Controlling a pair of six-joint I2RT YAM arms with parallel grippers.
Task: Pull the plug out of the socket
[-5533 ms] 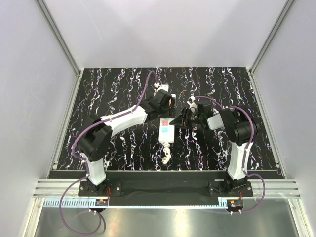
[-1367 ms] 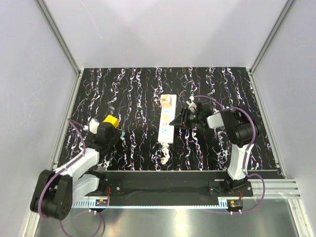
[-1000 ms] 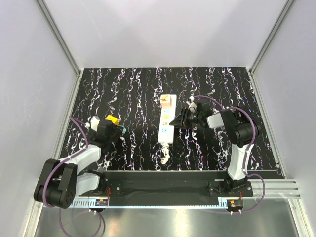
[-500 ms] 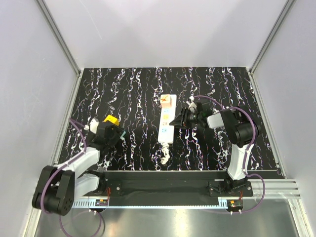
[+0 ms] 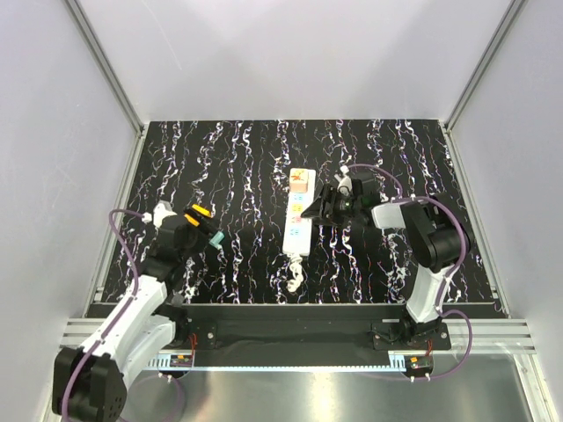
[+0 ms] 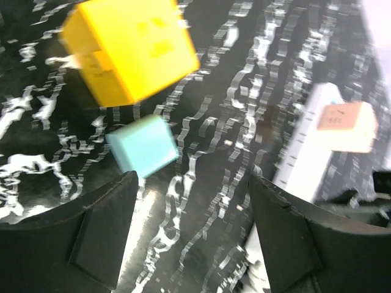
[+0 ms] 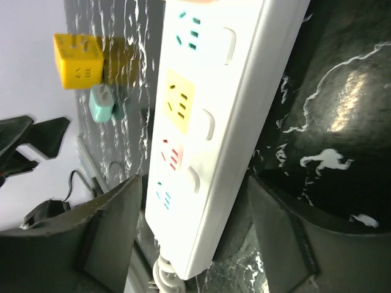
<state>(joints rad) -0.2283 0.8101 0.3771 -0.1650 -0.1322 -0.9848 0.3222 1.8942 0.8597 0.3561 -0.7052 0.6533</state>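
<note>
The socket, a long white power strip (image 5: 298, 224) with coloured outlets, lies mid-table with its knotted cord (image 5: 294, 283) at the near end. A peach plug (image 5: 301, 180) sits in its far end. My right gripper (image 5: 315, 211) is opening around the strip from the right. In the right wrist view, the strip (image 7: 211, 116) fills the gap between the fingers (image 7: 110, 235). A yellow cube plug (image 5: 198, 211) and a small teal plug (image 5: 214, 239) lie on the table at the left. My left gripper (image 5: 192, 230) is open and empty just above them. In the left wrist view, both plugs (image 6: 128, 49) (image 6: 142, 145) lie ahead of the gripper (image 6: 192, 226).
The black marbled table (image 5: 378, 264) is walled by pale panels on three sides. A metal rail (image 5: 281, 330) runs along the near edge, where the arm bases are bolted. Purple cables loop off both arms.
My left arm carried the yellow plug from the strip to the left side of the table. It now lies free and the wrist has swung back. The right gripper opened wider around the strip.
</note>
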